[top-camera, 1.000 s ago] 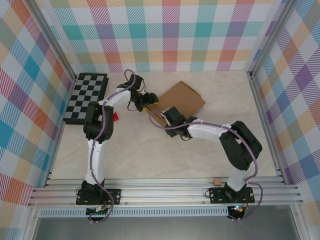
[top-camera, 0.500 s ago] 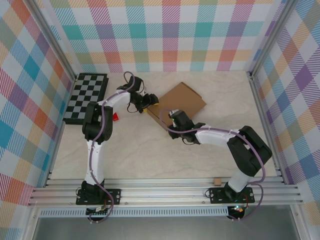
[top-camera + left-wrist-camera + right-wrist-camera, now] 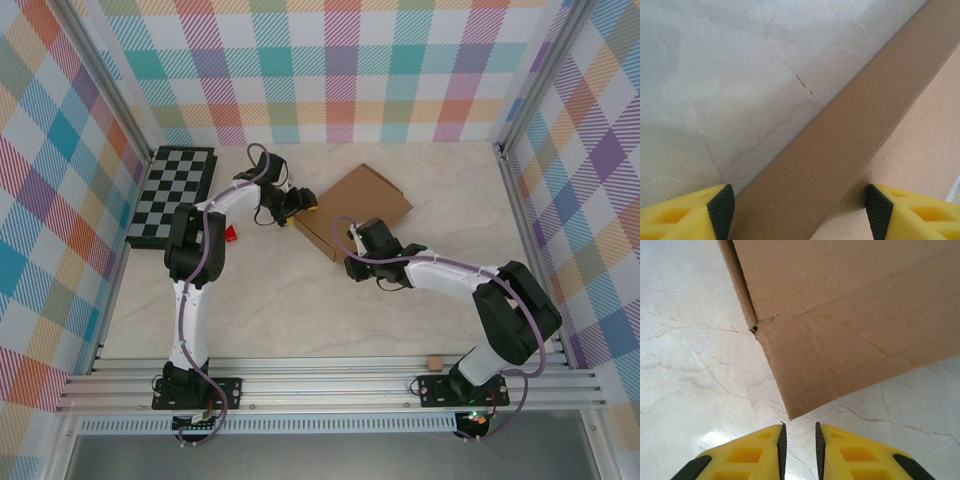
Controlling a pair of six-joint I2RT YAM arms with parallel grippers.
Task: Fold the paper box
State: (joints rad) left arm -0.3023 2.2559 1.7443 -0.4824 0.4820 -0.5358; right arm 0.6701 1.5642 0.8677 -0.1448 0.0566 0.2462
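Paper box (image 3: 362, 200), plain brown cardboard, shallow and rectangular, sits flat on the pale marble-look table (image 3: 300, 310). It is right of centre toward the far side, turned so its corners point at the walls. Top face looks closed from above.

Left gripper (image 3: 800, 212): yellow fingers with black pads (image 3: 722, 210) spread wide, straddling an edge wall of the box. One pad is over bare table, the other over the box's top face. The wall strip runs diagonally between them. Can't tell whether either pad touches cardboard. In the top view this gripper is at the box's left corner, with the arm coming in from the left.

Right gripper (image 3: 799, 440): yellow fingers nearly together, a thin slit between them, nothing in it. Tips sit just short of a box corner, apart from the cardboard, with bare table under them. The right wrist view shows a crease across the brown panel near that corner and a small notch where the side wall meets it. In the top view the right arm extends across from its base, wrist just beside the box's near edge.

Also on the table:
- black-and-grey chessboard (image 3: 172, 195) at far left, well apart from the box
- small red object (image 3: 232, 235) beside the left arm
- tiny brown cardboard scrap (image 3: 434, 362) at the near edge by the right base

Checked pastel walls (image 3: 340, 70) all round.
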